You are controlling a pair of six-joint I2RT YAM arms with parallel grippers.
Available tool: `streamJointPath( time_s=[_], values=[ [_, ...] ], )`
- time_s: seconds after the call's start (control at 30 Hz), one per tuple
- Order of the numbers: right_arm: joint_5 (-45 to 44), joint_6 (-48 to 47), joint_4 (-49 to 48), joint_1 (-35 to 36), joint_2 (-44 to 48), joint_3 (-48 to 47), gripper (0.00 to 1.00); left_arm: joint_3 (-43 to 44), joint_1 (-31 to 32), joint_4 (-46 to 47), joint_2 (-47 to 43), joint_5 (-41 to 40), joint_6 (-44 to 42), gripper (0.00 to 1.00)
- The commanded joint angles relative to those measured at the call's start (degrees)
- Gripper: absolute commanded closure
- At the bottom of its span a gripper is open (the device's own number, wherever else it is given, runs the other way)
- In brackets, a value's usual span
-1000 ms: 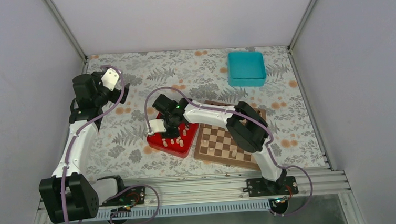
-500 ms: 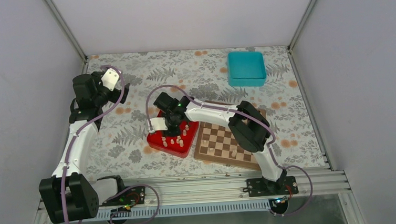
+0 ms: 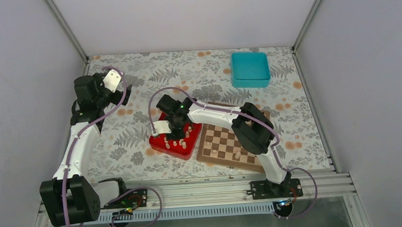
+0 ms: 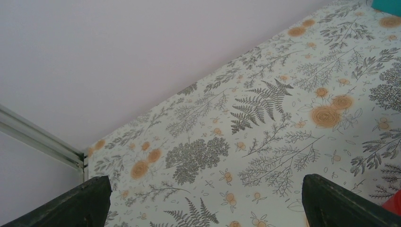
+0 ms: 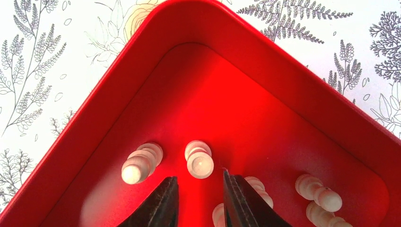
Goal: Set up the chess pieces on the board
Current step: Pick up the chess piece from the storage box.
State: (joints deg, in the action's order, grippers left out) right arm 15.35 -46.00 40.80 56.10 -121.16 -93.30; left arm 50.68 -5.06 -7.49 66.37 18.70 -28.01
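Note:
Several pale chess pieces stand in a red tray [image 3: 162, 143]. In the right wrist view the tray [image 5: 265, 61] fills the frame. A round-topped piece [image 5: 199, 162] stands just ahead of my right gripper [image 5: 198, 182], which is open and empty with its tips either side of the gap below it. Another piece [image 5: 140, 163] stands to its left, and others [image 5: 319, 195] to the right. The board [image 3: 228, 146] lies right of the tray, partly hidden by my right arm, with a few pale pieces on it. My left gripper [image 4: 203, 201] is open, empty, over the floral cloth at far left.
A teal box [image 3: 250, 69] sits at the back right. The red tray touches the board's left edge. Grey walls and metal rails close in the floral table on three sides. My left arm [image 3: 88, 100] is raised near the left wall.
My right gripper has shifted slightly within the red tray, toward the pieces. The left arm has not moved.

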Motion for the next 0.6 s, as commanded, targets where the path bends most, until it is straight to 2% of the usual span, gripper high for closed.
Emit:
streamJointPath(
  time_s=[0.0,0.57],
  values=[
    [0.59,-0.41,-0.35,-0.37,-1.33,-1.67,0.73,-0.57,-0.39,1.16,-0.58,1.04,-0.10,0.00],
    [1.47,-1.02,1.58,-0.08,-5.00,-5.53,0.73,-1.10,-1.00,1.66,-0.38,2.13,-0.11,0.00]
  ],
)
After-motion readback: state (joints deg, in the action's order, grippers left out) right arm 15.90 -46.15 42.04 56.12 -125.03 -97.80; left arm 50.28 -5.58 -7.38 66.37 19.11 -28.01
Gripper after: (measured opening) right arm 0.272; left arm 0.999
